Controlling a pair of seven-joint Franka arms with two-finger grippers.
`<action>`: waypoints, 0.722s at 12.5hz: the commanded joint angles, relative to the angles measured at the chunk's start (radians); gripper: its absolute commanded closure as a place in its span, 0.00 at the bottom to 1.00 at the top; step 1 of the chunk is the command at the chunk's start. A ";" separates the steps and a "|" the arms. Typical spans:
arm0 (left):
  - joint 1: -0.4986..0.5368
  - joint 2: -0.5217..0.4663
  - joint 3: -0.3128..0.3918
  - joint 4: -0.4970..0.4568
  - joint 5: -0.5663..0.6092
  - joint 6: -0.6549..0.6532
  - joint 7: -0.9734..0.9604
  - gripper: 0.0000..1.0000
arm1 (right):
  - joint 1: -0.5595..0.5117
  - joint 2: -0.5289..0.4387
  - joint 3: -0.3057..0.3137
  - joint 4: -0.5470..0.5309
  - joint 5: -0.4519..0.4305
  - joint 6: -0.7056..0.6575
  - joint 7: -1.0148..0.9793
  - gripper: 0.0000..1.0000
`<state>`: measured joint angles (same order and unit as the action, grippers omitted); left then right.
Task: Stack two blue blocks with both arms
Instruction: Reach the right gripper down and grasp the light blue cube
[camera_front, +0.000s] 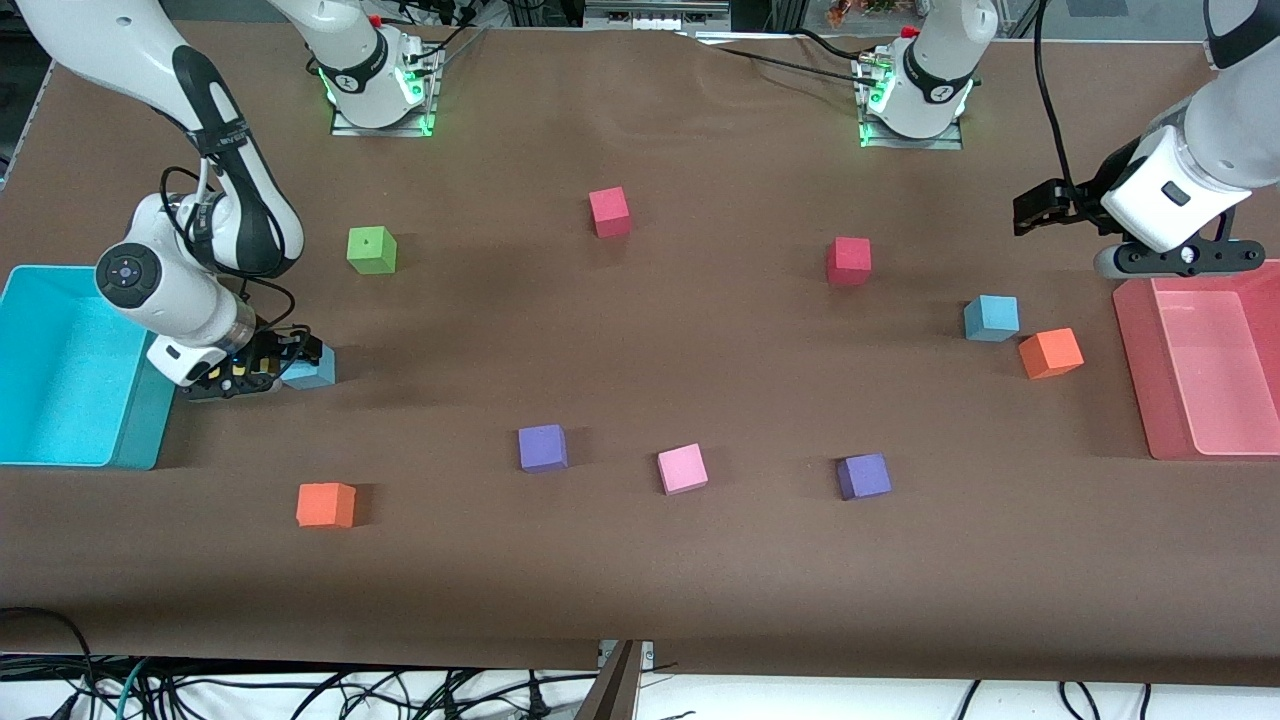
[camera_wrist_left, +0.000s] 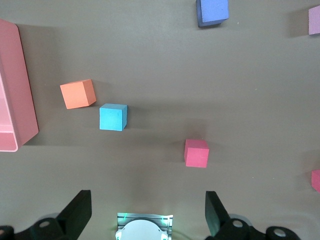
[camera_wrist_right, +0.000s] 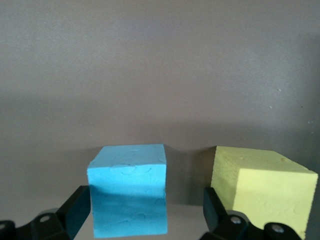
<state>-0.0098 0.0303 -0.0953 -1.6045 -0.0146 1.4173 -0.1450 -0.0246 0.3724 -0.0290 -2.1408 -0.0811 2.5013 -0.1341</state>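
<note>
Right end effector (camera_front: 285, 362) low at counter (camera_front: 640, 560), beside turquoise bin (camera_front: 60, 370). Fingers (camera_wrist_right: 75, 212) apart, first blue block (camera_front: 310, 367) between them, not squeezed. Yellow block (camera_wrist_right: 262, 187) just beside it.

Second blue block (camera_front: 991, 318) sits near left arm's end, orange block (camera_front: 1050, 353) at its 4 o'clock.

Left end effector (camera_front: 1035, 208) waits up high over the counter, fingers (camera_wrist_left: 77, 212) apart, holding nothing.

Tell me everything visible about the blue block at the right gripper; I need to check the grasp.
The blue block is a light sky-blue cube that looks like foam, its faces faintly dimpled. It rests flat on the brown table, beside the turquoise bin at the right arm's end. The right gripper is low around it, both fingers wide open, neither against a side. A yellow block sits beside it.
</note>
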 joint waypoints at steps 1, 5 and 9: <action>-0.002 -0.024 -0.004 -0.014 0.024 0.003 -0.001 0.00 | -0.009 -0.013 0.030 -0.010 0.003 0.013 -0.001 0.00; -0.004 -0.030 -0.012 -0.005 0.022 -0.026 -0.005 0.00 | -0.009 0.025 0.031 -0.013 0.004 0.056 -0.008 0.01; -0.002 -0.032 -0.015 0.017 0.022 -0.041 -0.007 0.00 | -0.011 0.042 0.031 -0.030 0.004 0.070 -0.005 0.70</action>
<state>-0.0105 0.0093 -0.1044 -1.5987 -0.0146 1.3954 -0.1455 -0.0244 0.4175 -0.0072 -2.1533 -0.0808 2.5480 -0.1336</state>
